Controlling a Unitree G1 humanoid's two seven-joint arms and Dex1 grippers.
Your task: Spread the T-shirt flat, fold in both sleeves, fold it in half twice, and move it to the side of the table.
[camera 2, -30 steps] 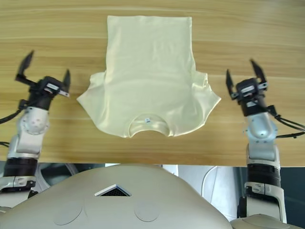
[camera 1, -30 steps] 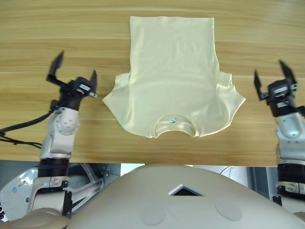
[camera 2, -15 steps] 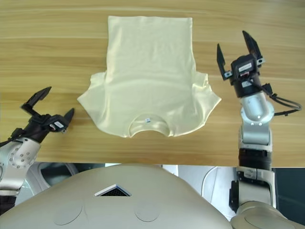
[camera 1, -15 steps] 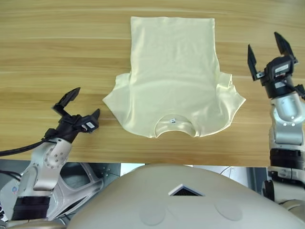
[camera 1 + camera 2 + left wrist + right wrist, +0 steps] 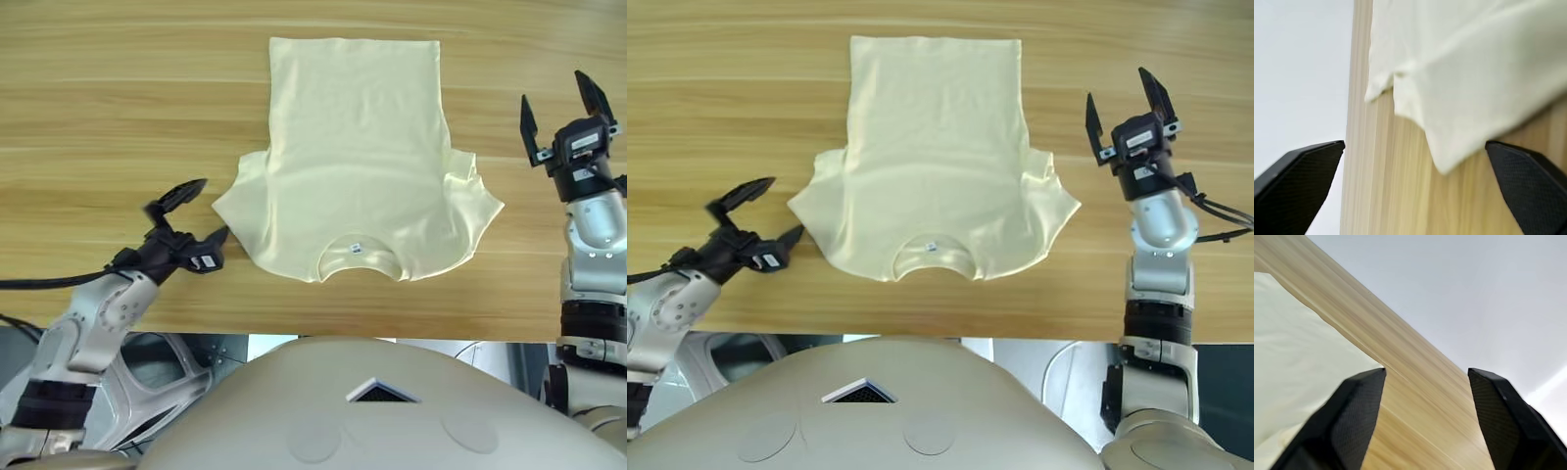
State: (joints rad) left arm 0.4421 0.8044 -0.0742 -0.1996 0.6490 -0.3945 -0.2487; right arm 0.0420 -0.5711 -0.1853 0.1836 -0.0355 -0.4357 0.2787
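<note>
Jaws on both arms gape wide, empty, flanking the T-shirt (image 5: pixel 358 157).

1. Bright, even light from above covers the worktop (image 5: pixel 118 117) on both sides of the T-shirt (image 5: pixel 358 147); the wood looks matte.
2. The T-shirt throws only thin, soft shadows along its sleeves and collar.
3. In the wrist views, the room beyond the T-shirt is washed out pale.
</note>
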